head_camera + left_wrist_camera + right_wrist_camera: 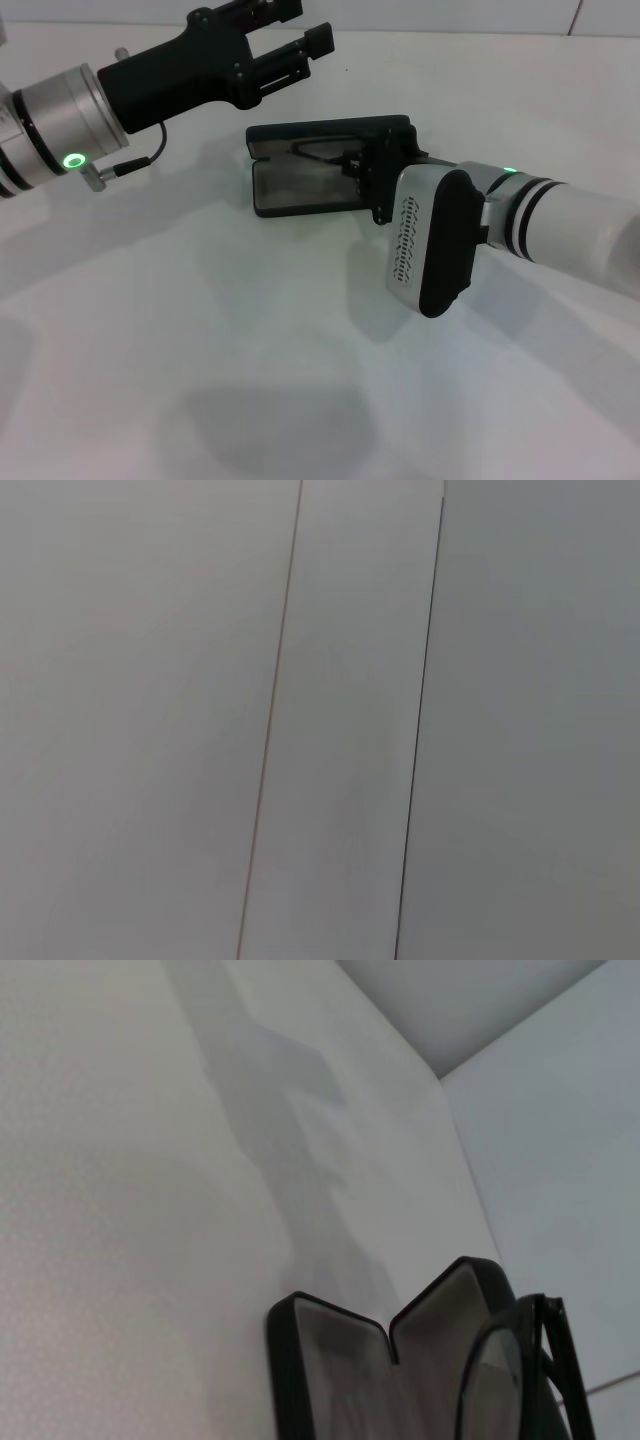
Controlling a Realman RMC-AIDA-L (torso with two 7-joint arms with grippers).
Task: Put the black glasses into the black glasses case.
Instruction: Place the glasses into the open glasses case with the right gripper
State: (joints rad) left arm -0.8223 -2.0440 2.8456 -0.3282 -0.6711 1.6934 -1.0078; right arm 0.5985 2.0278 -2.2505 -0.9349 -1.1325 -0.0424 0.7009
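- Right now the black glasses case (300,180) lies open on the white tabletop (200,350), grey lining up, its lid raised on the far side.
- The right hand (362,172) reaches into the case's right end; its fingers are nearly closed.
- From the right wrist, the black glasses (520,1370) sit just over the open case (340,1370), one lens and a temple arm visible.
- The left hand (290,45) hovers beyond the case, well apart, fingers spread wide, holding nothing.
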